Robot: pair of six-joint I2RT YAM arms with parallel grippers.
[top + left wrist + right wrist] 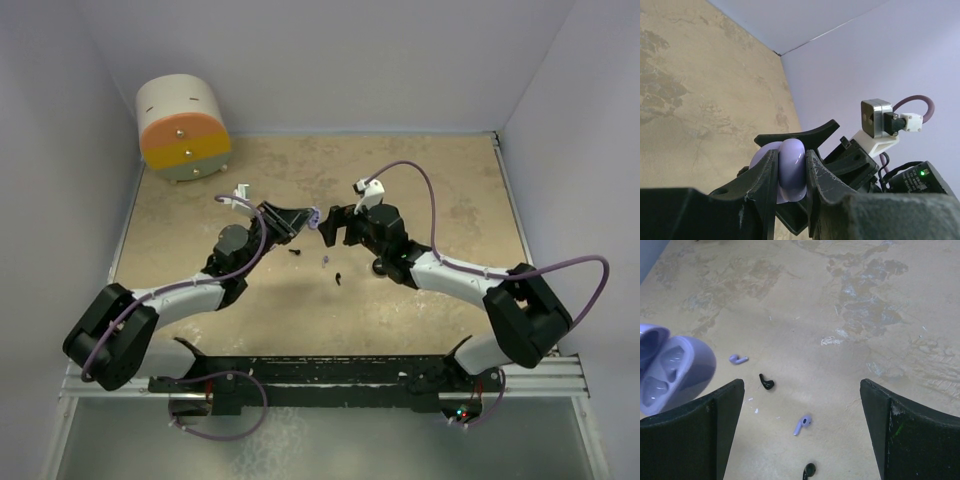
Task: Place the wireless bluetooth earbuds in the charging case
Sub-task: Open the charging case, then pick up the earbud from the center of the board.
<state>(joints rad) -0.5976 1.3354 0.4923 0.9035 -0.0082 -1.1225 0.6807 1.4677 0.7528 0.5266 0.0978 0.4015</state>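
Left fingers (pixel 765 185) pinch glossy lavender case (pixel 792 167) | right fingers (pixel 705 430) spread wide | tiny stemmed earbuds (pixel 801 424): two lavender, two black

both arms share one livery — black joint housings, white link shells. the left arm (pixel 178 296) fills the overhead frame's lower left, the right arm (pixel 456 278) its lower right; a lavender cable (pixel 570 262) loops along each, and a black base rail (pixel 330 378) spans the bottom. right of centre in the left wrist view, a grey camera block (pixel 876 117) sits on a white bracket (pixel 880 144), a green light (pixel 924 173) below. the right gripper (pixel 800 390) has matte black fingers (pixel 695 435) — scuffed pale at the edges.
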